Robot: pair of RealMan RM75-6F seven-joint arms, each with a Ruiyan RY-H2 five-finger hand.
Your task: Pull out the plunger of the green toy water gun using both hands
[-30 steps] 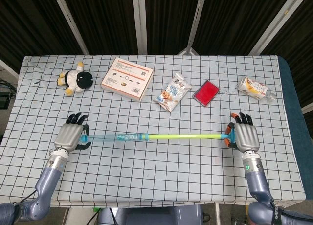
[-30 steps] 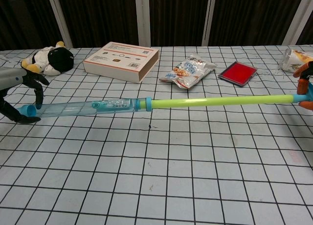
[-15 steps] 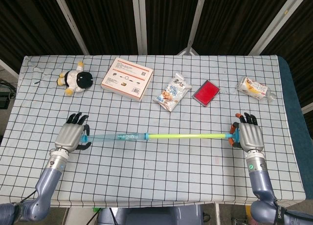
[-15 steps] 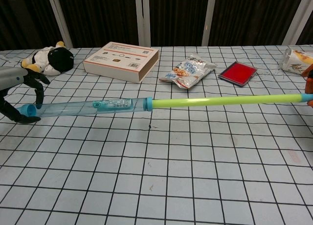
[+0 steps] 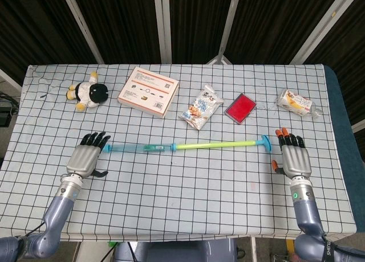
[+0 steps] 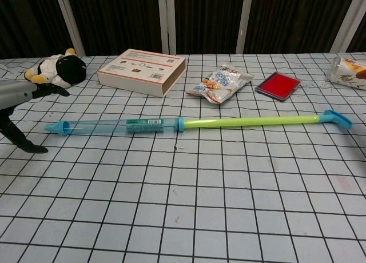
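Checked cloth covers the table [image 5: 171,188], dark slatted panels behind, and both hands have just let go. Half a second ago the left hand [image 5: 86,158] was wrapped around the nozzle end of the green toy water gun [image 5: 185,146] while the right hand [image 5: 294,159] gripped the handle at the far end; now both hover above the cloth with fingers spread wide, holding nothing. The gun rests on the table between them, its clear blue barrel [image 6: 111,126] pointing at the left hand's fingertips but apart from them, and the yellow-green plunger [image 6: 249,122] drawn well out of it, ending in the blue T-handle [image 5: 266,142] just beside the right hand. In the chest view only part of the left hand [image 6: 23,111] shows at the edge, fingers splayed clear of the nozzle; the right hand is out of that frame. The rod looks almost fully extended, so by the look of things the pull is done and this release closes it out. Behind the action sit a plush cow [image 5: 88,92], a white box [image 5: 147,91], a snack bag [image 5: 201,106], a red pouch [image 5: 240,107] and another packet [image 5: 295,102], all well apart from the gun.
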